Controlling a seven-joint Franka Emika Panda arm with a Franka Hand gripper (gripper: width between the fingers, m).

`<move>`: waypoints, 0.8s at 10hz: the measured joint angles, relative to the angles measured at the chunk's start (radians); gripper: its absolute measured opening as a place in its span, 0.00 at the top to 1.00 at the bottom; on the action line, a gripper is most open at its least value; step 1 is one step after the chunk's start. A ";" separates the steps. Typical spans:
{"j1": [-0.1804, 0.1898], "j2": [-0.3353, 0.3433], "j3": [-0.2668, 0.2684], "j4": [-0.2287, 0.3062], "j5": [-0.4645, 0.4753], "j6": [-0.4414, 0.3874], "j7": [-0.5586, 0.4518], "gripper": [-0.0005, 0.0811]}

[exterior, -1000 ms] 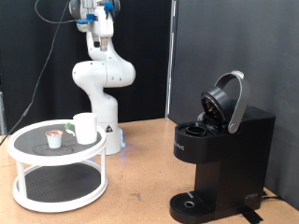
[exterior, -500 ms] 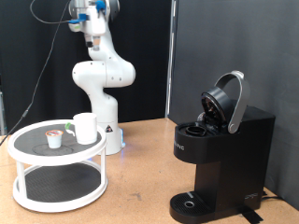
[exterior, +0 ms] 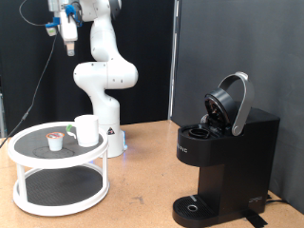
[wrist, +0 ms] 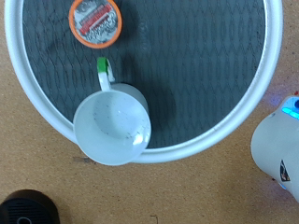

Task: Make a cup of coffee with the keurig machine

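— Which step is this?
— Reaching, I'd say. The tool [exterior: 70,47] hangs high, with the cup [wrist: 112,126] on the white tray [wrist: 271,84] well below it, beside a pod [wrist: 95,21].
— Next?
— A descent onto the pod; the keurig machine [exterior: 226,157] stands far off, lid up.
— Holding anything?
— Nothing visible; I can't tell how far open it is.

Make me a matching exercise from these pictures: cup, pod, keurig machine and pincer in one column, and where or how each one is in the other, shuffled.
Things:
1. cup
2. pod
3. keurig machine
4. pincer

Descriptions:
A. high above the round tray, holding nothing
B. lid raised, at the exterior view's right
C. white, upright and empty on the tray
D. small, with an orange top, beside the cup

Pairs: 1-C, 2-D, 3-B, 4-A
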 joint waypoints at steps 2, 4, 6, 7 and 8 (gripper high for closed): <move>0.000 0.047 -0.025 0.036 0.000 0.021 -0.021 0.09; 0.001 0.076 -0.036 0.057 -0.006 0.032 -0.045 0.09; 0.000 0.090 -0.037 0.067 -0.007 0.031 -0.062 0.09; 0.000 0.089 -0.038 0.061 -0.001 0.044 -0.066 0.09; 0.001 0.088 -0.042 0.047 -0.001 0.066 -0.078 0.09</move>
